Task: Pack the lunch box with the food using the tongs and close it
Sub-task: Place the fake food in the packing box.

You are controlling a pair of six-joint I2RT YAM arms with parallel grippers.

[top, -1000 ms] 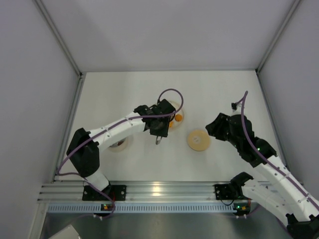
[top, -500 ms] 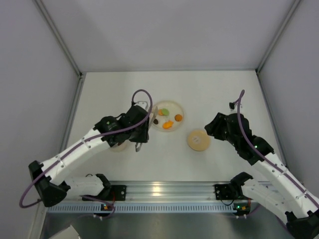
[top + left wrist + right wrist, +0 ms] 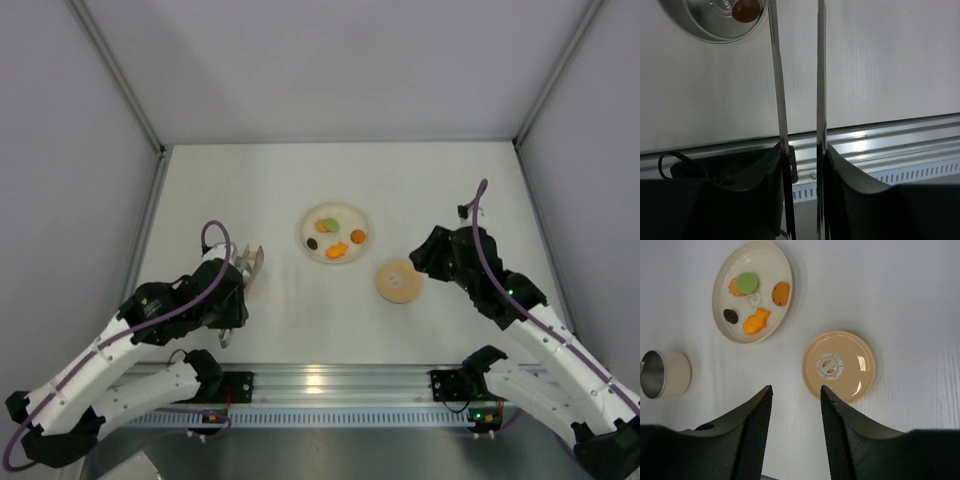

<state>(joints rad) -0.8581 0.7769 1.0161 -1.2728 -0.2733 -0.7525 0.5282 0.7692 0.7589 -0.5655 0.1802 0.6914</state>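
**Tongs due at the pot with another piece**

Left gripper [image 3: 802, 150] hangs at the near left, its fingers pinching the tongs [image 3: 782, 100]. The two arms of the tongs stand apart and run out of the wrist view, so the tips cannot be checked there. The plate [image 3: 762, 260] lies mid-table. The pot [image 3: 672, 372] stands left of it and nearer, open, with one brown piece [image 3: 745, 8] inside. Five bits of food [image 3: 756, 321] lie on the plate, so packing looks barely begun.

For a clean drop, keep the tongs squeezed and bring the tips over the pot. Then let go right above the pot's small mouth. The pot looks light, and a knock from the tongs may tip it.

Right gripper [image 3: 796, 392] hovers near the lid [image 3: 838, 366], fingers spread and empty. The lid lies flat just right of the plate and nearer, apart from it. Neither blocks the path from plate to pot.
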